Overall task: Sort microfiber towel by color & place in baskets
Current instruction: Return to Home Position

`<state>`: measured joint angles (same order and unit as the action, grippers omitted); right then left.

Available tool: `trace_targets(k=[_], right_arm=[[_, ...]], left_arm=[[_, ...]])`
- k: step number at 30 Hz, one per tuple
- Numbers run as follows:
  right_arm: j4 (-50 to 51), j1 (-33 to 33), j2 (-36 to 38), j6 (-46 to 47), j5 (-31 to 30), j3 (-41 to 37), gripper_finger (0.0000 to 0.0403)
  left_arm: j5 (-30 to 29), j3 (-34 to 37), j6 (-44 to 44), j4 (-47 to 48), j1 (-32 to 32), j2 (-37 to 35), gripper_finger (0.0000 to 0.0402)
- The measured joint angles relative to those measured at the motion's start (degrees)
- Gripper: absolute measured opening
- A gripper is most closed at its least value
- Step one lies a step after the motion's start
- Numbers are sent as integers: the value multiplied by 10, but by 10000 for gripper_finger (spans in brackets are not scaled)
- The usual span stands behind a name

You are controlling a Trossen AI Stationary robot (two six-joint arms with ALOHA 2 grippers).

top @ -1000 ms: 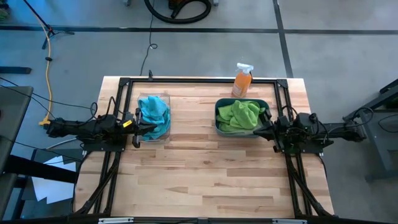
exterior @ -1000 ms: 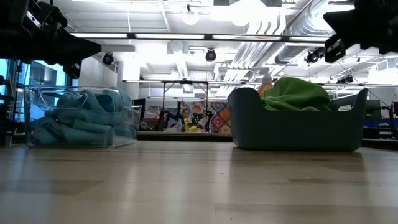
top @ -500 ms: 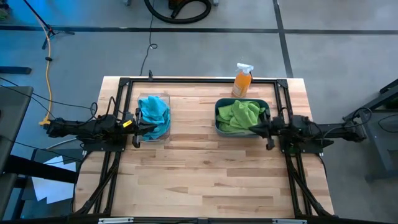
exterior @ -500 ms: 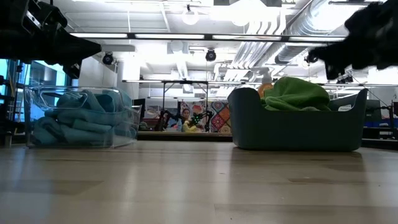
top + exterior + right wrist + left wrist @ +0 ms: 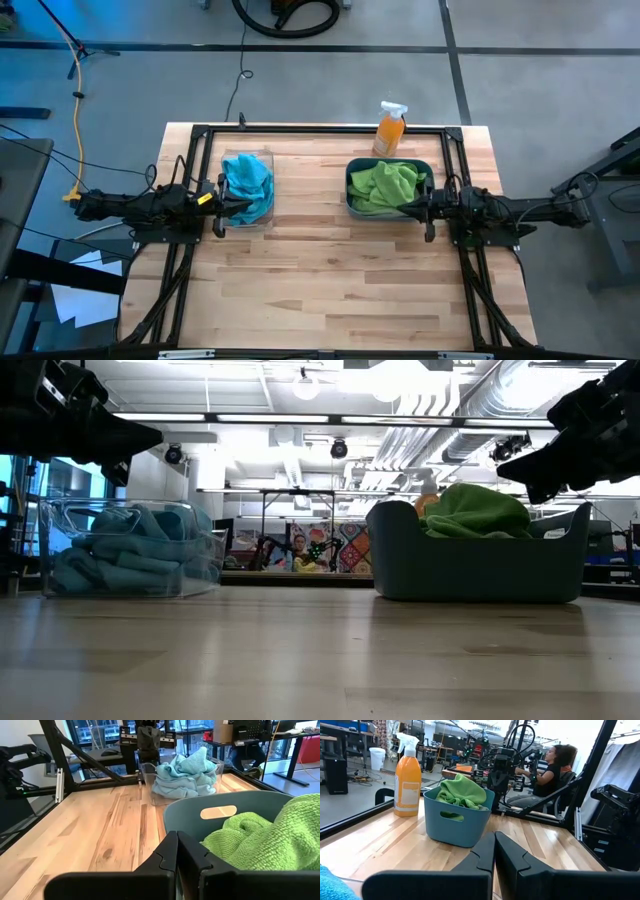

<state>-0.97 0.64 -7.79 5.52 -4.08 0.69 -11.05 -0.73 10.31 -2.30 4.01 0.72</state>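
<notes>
Blue towels (image 5: 246, 180) fill the small clear bin (image 5: 271, 190) on the table's left half. Green towels (image 5: 384, 185) are heaped above the rim of the teal-grey tub (image 5: 349, 190) on the right half. My left gripper (image 5: 240, 207) is shut and hovers at the clear bin's near-left corner, touching nothing. My right gripper (image 5: 415, 208) is shut too, level with the tub's near-right corner and above its rim (image 5: 575, 510). In the right wrist view the shut fingers (image 5: 176, 836) point over the tub wall (image 5: 200, 810) toward the clear bin (image 5: 185, 772).
An orange spray bottle (image 5: 390, 128) stands at the far edge behind the tub. A black frame runs along the table's far, left and right sides. The near half of the wooden top (image 5: 330, 290) is bare. A seated person (image 5: 555, 765) shows in the room beyond.
My right arm has moved toward the table's left, bringing its gripper up to the tub's near-right corner, and it has come down lower over the tub. The left arm, both bins and the towels have kept still.
</notes>
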Motion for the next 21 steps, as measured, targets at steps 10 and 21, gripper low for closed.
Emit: trace_targets(k=[10,21], right_arm=[[1,0,2,0,0,0,0],[-25,0,78,0,-4,-1,0]], left_arm=[[0,0,0,0,0,0,0],[0,0,0,-1,0,2,0]])
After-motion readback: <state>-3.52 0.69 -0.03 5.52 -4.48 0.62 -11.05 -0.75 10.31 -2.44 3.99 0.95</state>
